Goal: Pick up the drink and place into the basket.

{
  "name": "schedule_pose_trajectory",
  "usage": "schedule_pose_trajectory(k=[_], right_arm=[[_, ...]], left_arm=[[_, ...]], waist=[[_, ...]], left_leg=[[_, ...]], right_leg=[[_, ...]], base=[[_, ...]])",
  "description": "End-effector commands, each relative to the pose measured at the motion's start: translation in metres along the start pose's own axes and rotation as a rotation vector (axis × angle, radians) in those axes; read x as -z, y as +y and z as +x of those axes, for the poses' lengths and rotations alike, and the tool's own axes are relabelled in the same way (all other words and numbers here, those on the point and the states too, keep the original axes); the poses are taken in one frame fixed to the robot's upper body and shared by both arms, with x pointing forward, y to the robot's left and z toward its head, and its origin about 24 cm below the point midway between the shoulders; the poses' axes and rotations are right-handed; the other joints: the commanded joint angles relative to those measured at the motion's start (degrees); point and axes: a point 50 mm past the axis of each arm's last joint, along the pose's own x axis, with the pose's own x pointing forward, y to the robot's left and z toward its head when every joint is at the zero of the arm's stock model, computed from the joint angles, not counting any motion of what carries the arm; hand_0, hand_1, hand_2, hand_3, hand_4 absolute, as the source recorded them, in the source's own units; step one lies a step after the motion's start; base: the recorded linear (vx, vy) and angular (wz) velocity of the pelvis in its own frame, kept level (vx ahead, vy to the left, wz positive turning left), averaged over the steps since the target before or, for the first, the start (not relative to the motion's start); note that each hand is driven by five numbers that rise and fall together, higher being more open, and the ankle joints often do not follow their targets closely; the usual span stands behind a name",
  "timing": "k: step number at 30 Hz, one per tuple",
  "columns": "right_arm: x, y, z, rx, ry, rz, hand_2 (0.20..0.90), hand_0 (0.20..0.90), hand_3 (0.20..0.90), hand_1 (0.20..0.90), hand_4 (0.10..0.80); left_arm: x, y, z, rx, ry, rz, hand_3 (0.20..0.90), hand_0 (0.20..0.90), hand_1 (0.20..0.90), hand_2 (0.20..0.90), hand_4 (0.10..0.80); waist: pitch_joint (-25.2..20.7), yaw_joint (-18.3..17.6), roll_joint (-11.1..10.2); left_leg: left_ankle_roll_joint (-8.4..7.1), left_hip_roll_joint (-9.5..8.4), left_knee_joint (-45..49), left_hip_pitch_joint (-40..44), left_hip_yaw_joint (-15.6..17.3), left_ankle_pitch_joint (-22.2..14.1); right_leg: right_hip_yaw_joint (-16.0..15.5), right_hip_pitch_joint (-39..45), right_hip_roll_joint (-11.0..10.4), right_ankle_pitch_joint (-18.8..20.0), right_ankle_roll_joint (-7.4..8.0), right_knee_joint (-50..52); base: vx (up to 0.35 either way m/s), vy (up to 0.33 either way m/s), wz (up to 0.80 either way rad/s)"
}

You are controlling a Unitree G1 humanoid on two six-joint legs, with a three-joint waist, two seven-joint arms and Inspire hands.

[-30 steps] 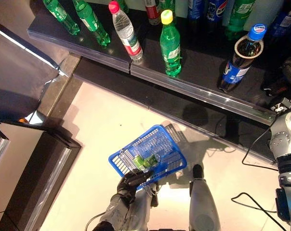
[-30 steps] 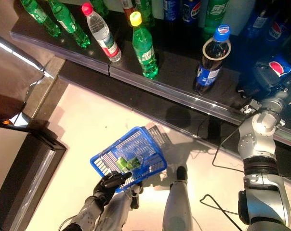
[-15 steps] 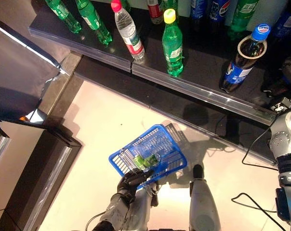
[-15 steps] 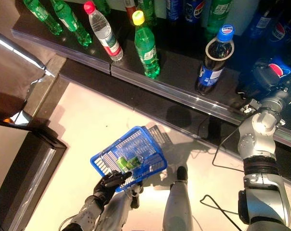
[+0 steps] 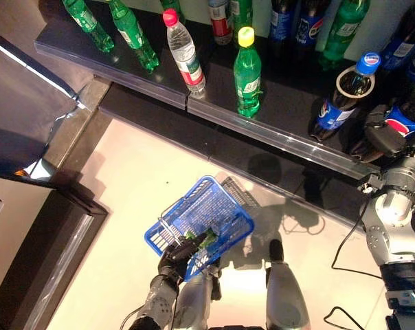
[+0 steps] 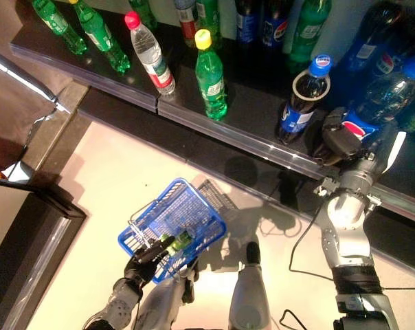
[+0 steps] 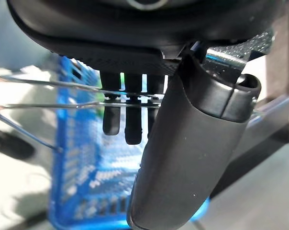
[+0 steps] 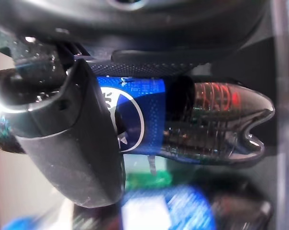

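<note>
Since a second ago the right hand has reached the shelf, its fingers now curled round a dark cola bottle whose cap is blue. Low down, the left hand grips the wire handles of the blue basket; a green bottle lies inside, half hidden.

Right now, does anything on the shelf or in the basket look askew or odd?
Yes: a cola bottle on the shelf wears a loose ring round its neck, unlike its neighbours. The blue basket hangs tilted from the left robot hand.
</note>
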Motion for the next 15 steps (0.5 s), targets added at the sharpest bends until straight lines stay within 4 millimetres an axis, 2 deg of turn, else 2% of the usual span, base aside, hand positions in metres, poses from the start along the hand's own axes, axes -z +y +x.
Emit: schedule_pose_trajectory(k=[1,5,10,11,15], right_arm=[[-0.083,0.029,0.0,-0.166,-0.436,0.137,0.3,0.3,0.2,0.3,0.1],[-0.088,0.035,-0.009,-0.243,-0.453,0.143,0.3,0.3,0.2,0.3,0.1],[-0.087,0.045,-0.021,-0.37,-0.403,0.163,0.3,0.3,0.2,0.3,0.1],[-0.083,0.047,-0.028,-0.407,-0.368,0.171,0.3,0.3,0.2,0.3,0.1],[-0.069,0.054,-0.045,-0.512,-0.279,0.194,0.3,0.3,0.2,0.3,0.1]], left_arm=[[-0.077,0.0,-0.015,0.096,-0.357,0.054,0.2,0.3,0.3,0.3,0.1],[-0.097,-0.024,-0.023,0.196,-0.418,0.065,0.2,0.3,0.3,0.3,0.1],[-0.111,-0.06,-0.039,0.417,-0.395,0.121,0.2,0.3,0.3,0.3,0.1],[-0.111,-0.074,-0.048,0.499,-0.377,0.137,0.2,0.3,0.3,0.3,0.1],[-0.114,-0.097,-0.067,0.674,-0.336,0.149,0.2,0.3,0.3,0.3,0.1]], waist=[[-12.7,0.1,-6.2],[-15.0,0.6,-6.6],[-16.7,1.2,-6.6],[-17.1,1.6,-6.3],[-17.3,2.2,-5.9]], left_leg=[[1.2,-2.35,4.6,0.9,2.1,-6.6],[1.17,-2.26,2.9,3.1,2.0,-6.7],[1.34,-2.27,3.2,4.2,2.0,-7.3],[1.46,-2.32,3.4,4.4,1.7,-7.5],[1.84,-2.72,3.6,4.8,1.1,-7.6]], right_leg=[[0.7,4.5,3.1,2.0,-3.63,-7.5],[0.5,6.4,3.4,2.0,-3.31,-8.8],[0.1,7.9,3.8,1.4,-3.42,-8.9],[0.0,8.3,3.9,1.2,-3.44,-8.7],[-0.4,9.1,4.0,0.8,-3.42,-8.4]], base=[[0.054,-0.015,0.05],[0.048,-0.001,0.0],[0.043,0.03,0.01],[0.026,0.051,0.03],[-0.005,0.05,0.01]])
